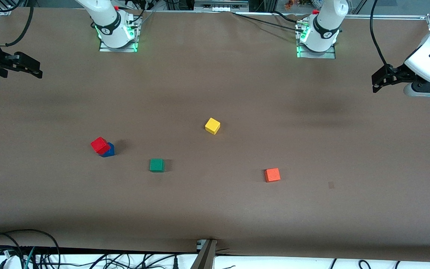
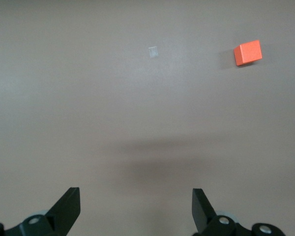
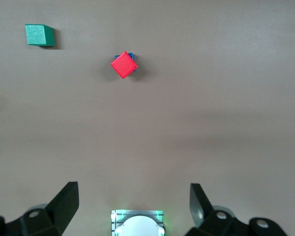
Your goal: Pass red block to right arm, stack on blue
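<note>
Now — red block (image 1: pixel 100 145) on blue (image 1: pixel 109 150), seemingly askew | left gripper (image 1: pixel 378 80), right gripper (image 1: pixel 32 69) — raised at table ends, jaws wide, empty

red block (image 1: pixel 100 145) stacked askew on blue cube (image 1: pixel 109 151)

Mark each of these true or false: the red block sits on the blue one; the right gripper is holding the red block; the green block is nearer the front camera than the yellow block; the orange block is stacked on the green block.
1. The red block sits on the blue block. True.
2. The right gripper holds the red block. False: it is open and empty, up at the right arm's end of the table; the left gripper is open too.
3. The green block is nearer the front camera than the yellow block. True.
4. The orange block is stacked on the green block. False: it lies alone on the table.
</note>
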Motion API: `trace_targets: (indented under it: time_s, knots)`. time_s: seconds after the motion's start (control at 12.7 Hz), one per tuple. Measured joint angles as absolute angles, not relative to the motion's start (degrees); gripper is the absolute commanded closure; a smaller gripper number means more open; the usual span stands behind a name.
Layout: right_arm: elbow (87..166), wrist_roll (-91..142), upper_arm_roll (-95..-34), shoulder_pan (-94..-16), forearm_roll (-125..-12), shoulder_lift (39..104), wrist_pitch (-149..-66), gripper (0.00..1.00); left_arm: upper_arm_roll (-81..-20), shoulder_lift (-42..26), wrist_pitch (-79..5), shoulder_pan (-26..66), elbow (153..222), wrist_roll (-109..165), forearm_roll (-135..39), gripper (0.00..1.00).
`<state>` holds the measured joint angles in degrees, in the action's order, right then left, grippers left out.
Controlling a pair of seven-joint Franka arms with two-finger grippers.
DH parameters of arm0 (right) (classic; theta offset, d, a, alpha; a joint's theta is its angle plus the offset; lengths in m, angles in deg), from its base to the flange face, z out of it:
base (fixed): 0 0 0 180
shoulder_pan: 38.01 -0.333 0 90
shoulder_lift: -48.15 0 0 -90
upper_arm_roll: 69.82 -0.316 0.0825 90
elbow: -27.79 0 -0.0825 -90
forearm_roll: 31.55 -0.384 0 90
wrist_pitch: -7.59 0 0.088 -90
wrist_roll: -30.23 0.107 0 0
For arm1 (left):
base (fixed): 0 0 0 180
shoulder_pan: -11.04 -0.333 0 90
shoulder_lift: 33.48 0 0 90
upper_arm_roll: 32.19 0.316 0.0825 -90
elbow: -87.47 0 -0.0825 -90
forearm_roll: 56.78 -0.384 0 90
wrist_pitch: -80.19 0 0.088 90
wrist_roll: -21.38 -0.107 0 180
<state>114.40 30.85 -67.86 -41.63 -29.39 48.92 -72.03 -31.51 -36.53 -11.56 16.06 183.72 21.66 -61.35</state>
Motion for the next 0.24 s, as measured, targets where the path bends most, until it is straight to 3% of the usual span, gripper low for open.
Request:
trace_targets:
  time_s: [0.24]
  knots:
    - [114.4,30.6,-67.9,-41.6,-29.4,48.9,-72.1,0.00,-31.5,-36.5,-11.6,16.1,183.7,21.7,-61.4,0.00]
